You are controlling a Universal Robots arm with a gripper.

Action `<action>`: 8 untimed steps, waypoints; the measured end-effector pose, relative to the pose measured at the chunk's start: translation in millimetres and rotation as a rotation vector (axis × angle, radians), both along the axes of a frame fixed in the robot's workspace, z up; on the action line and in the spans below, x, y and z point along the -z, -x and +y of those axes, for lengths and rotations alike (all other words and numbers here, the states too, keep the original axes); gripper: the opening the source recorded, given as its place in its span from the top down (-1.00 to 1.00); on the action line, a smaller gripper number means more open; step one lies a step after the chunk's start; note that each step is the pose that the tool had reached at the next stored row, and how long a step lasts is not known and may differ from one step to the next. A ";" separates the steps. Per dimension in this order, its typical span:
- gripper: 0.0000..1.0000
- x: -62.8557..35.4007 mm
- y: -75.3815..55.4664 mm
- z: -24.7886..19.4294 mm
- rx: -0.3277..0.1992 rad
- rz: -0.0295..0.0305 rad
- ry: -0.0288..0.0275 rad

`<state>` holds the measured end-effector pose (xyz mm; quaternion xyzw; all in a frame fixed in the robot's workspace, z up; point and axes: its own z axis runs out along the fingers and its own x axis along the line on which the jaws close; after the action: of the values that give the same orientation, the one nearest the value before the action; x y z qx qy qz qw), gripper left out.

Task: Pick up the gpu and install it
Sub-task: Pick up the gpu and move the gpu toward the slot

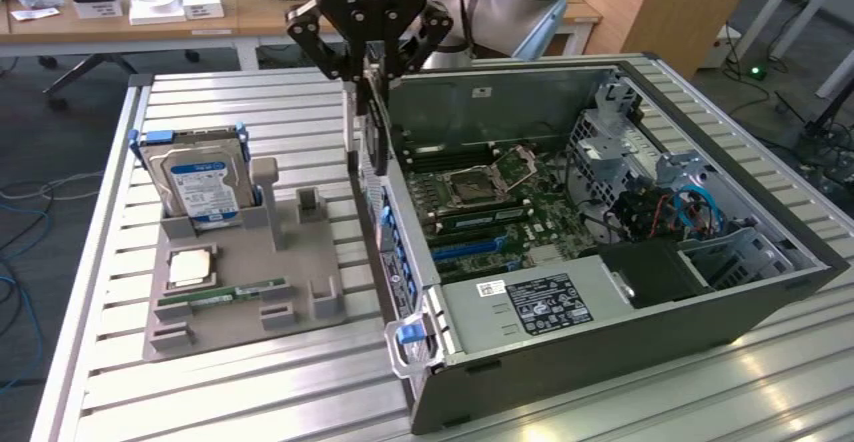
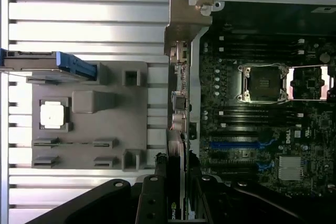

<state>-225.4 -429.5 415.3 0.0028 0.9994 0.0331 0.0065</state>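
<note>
The gpu (image 1: 376,127) is a thin dark card with a pale metal bracket strip down one side. It hangs upright, edge-on, over the rear wall of the open computer case (image 1: 747,302). My gripper (image 1: 371,70) is shut on its upper edge. In the wrist view the gpu (image 2: 177,179) runs away from the gripper (image 2: 177,203) along the case's rear wall, with dark fingers (image 2: 149,198) on either side. The card is not yet above the motherboard (image 2: 252,119), and the blue expansion slots (image 2: 236,144) lie just inside the wall beside it.
On the exterior view's left, a grey holder tray (image 1: 314,262) carries an upright hard drive (image 1: 198,184), a processor chip (image 1: 191,266) and a green memory stick (image 1: 220,293). Everything rests on a slatted aluminium table (image 1: 240,392). A power supply (image 1: 541,302) fills the case's near corner.
</note>
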 end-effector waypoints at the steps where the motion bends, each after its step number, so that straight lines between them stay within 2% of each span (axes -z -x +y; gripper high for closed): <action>1: 0.47 0.0 -4.3 0.0 0.000 0.0000 -0.0017; 8: 0.47 0.0 -36.2 0.0 0.000 0.0000 -0.0153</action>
<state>-189.2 -429.5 415.3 0.0028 0.9991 0.0407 0.0065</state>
